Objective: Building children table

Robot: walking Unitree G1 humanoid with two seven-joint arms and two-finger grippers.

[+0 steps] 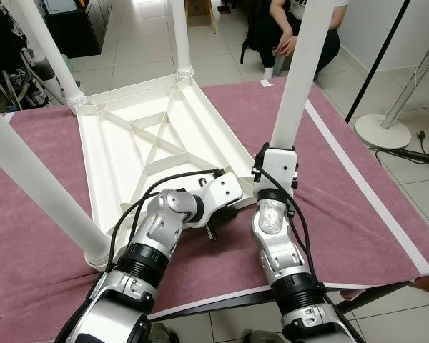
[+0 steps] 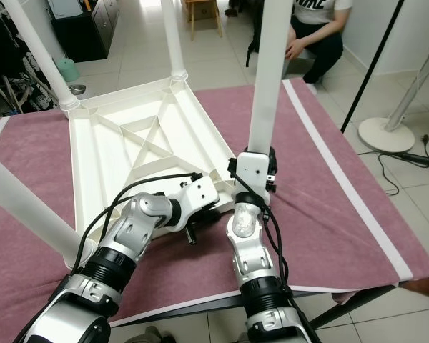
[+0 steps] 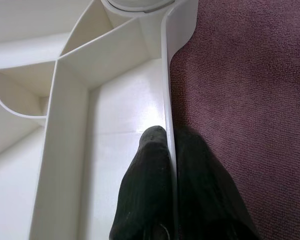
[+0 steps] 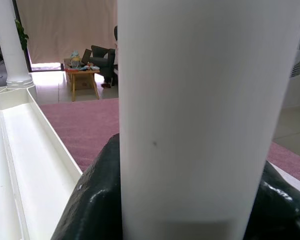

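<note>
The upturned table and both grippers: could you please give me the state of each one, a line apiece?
Table top: upside down on the maroon cloth.
Near-right leg: upright at its corner, gripped.
Other three legs: standing upright in their corners.
Left gripper: fingers pinching the table's rim.
Right gripper: shut around the near-right leg.

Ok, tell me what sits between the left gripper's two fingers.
In the left wrist view, the left gripper pinches the thin side rim of the upturned white tabletop: one finger inside, one outside over the maroon cloth.
</note>
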